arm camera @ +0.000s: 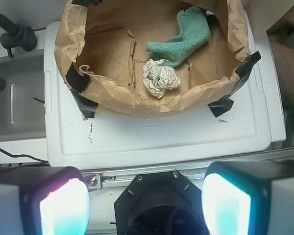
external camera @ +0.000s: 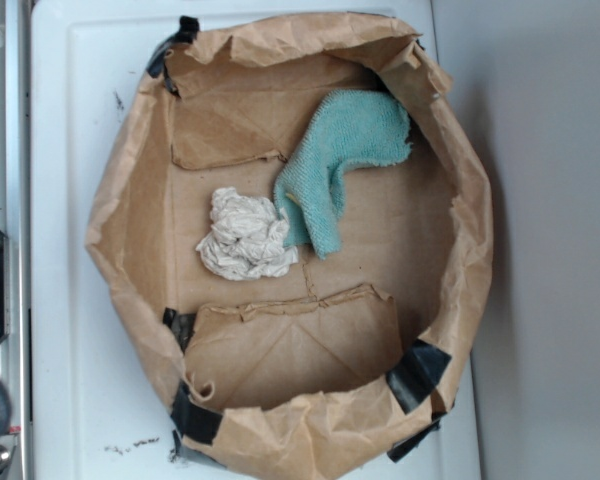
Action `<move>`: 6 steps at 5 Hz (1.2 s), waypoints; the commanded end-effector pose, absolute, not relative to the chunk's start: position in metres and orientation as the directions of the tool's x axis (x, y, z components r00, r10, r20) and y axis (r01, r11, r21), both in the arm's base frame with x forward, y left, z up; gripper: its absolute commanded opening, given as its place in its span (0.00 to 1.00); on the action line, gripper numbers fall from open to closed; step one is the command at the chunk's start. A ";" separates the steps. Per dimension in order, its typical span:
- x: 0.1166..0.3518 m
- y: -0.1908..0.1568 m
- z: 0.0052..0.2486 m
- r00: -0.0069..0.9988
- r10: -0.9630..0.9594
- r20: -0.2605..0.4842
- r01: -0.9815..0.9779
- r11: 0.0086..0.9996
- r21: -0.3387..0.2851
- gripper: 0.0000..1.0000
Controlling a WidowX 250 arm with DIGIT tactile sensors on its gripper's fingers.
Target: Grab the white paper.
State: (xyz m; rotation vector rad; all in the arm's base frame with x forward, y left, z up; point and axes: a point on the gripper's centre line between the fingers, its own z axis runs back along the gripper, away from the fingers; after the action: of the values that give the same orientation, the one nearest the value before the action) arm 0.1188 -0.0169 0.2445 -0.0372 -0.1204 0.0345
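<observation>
The white paper [external camera: 244, 237] is a crumpled off-white ball lying on the floor of a large open brown paper bag [external camera: 130, 210]. It touches a teal terry cloth [external camera: 340, 160] on its right. In the wrist view the paper [arm camera: 159, 78] sits near the bag's front wall, with the cloth [arm camera: 186, 34] behind it. My gripper [arm camera: 146, 203] is open and empty, its two fingers wide apart at the bottom of the wrist view, well back from the bag and high above it. The gripper does not show in the exterior view.
The bag [arm camera: 117, 95] stands on a white plastic lid [arm camera: 157, 132] and is held with black tape at its corners. A grey sink [arm camera: 14, 98] with a black tap is at the left. A metal rail and black robot base [arm camera: 157, 196] lie below the gripper.
</observation>
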 end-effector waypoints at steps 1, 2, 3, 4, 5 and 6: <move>0.119 -0.017 0.244 0.992 0.037 0.119 -0.032 0.999 -0.039 1.00; 0.153 -0.014 0.241 0.986 0.051 0.160 -0.049 0.999 -0.022 1.00; 0.190 -0.008 0.241 0.982 0.036 0.183 -0.034 0.999 -0.018 1.00; 0.209 -0.001 0.236 0.981 -0.043 0.190 0.051 0.998 -0.038 1.00; 0.233 0.005 0.188 0.944 -0.279 0.174 0.293 0.954 -0.059 1.00; 0.238 0.010 0.138 0.907 -0.408 0.107 0.411 0.911 -0.014 1.00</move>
State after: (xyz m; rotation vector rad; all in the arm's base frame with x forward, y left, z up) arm 0.2349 0.0122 0.1292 -0.0511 -0.0592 -0.4228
